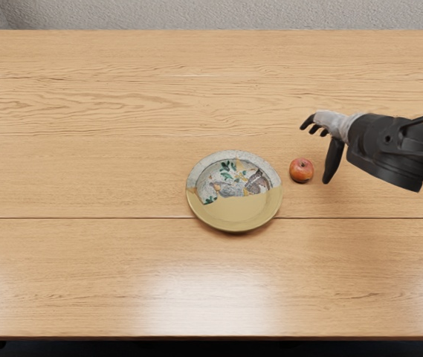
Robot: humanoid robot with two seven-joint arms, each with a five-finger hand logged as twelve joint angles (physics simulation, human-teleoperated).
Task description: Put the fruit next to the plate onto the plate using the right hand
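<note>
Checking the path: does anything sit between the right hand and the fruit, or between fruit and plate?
Nothing visible. The open right hand is just right of the small red round fruit, which lies just right of the round patterned plate; only bare wooden table between.

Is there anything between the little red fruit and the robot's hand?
Nothing. In the head view, only a bare strip of table separates the fruit from the open right hand.

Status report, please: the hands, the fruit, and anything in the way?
Right hand open, close right of the fruit, not touching. Left hand not in view. Fruit on table beside plate, not on it. Nothing between fruit and plate.
</note>
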